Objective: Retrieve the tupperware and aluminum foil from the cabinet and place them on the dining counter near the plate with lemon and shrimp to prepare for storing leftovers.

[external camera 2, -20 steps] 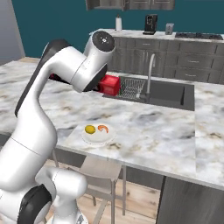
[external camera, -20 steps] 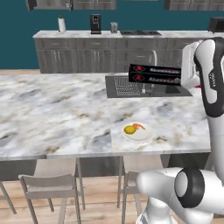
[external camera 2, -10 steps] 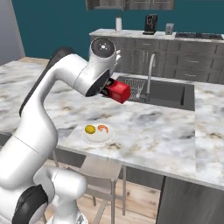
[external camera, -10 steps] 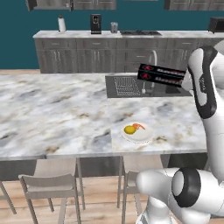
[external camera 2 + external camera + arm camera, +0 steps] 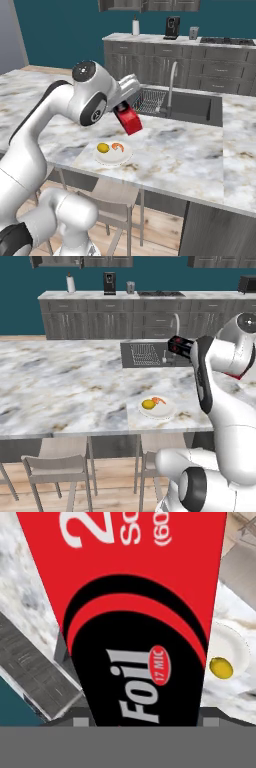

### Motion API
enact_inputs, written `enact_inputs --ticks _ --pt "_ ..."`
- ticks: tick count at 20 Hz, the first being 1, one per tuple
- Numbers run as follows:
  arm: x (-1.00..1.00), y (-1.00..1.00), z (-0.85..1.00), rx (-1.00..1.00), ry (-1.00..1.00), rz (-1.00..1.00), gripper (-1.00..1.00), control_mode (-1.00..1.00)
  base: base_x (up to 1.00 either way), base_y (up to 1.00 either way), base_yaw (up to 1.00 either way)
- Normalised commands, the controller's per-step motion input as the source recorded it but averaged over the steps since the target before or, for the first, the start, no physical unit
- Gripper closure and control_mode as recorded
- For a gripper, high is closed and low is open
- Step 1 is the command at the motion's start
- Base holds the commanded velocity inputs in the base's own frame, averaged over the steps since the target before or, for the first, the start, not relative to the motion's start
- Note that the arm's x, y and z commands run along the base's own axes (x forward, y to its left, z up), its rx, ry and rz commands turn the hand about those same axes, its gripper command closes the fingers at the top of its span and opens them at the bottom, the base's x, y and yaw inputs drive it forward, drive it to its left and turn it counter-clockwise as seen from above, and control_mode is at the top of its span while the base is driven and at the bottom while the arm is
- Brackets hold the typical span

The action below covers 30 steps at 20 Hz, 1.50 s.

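Over the tabletop: hand (image 5: pixel 125 102) up in the air w/ the aluminum foil box (image 5: pixel 128 119), above the marble, just right of the plate, near side of the sink.
Hand state: pinching the foil box; box runs out between the fingers in hand view, fingertips mostly hidden behind it.
Foil box: black w/ red end; red end (image 5: pixel 178 346) pointing right in left base view, tilted down toward the near edge in right base view. Not touching the marble.
Plate (image 5: pixel 157 407): on the dining tabletop (image 5: pixel 65 386) nr its near edge; yellow lemon piece (image 5: pixel 148 404) left, orange shrimp (image 5: pixel 159 401) beside it.
Sink (image 5: pixel 190 106): dark, inset, far side of the plate; curved tap (image 5: pixel 172 80) at it.
Stools (image 5: pixel 57 466): grey, under the near edge.
Back wall: coffee machine (image 5: pixel 109 283), paper-towel roll (image 5: pixel 71 283) on the far marble top.
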Motion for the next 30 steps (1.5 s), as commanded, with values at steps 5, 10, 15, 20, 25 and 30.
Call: enact_inputs --ticks 5,10,15,20,25,30 --pt "0.09 -0.04 -0.28 0.3 0.09 -0.37 1.0 -1.0 0.0 0.0 0.0" --pt "0.11 0.01 -0.29 0.23 0.03 -0.16 1.0 -1.0 0.0 0.0 0.0" --pt "0.36 0.0 -0.21 0.1 0.02 -0.02 1.0 -1.0 0.0 0.0 0.0" --pt "0.43 0.0 -0.47 0.01 0.04 0.0 1.0 -1.0 0.0 0.0 0.0" --pt "0.4 0.0 -0.68 0.0 0.04 0.03 1.0 -1.0 0.0 0.0 0.0" --pt "0.41 0.0 -0.59 0.0 0.02 0.01 1.0 -1.0 0.0 0.0 0.0"
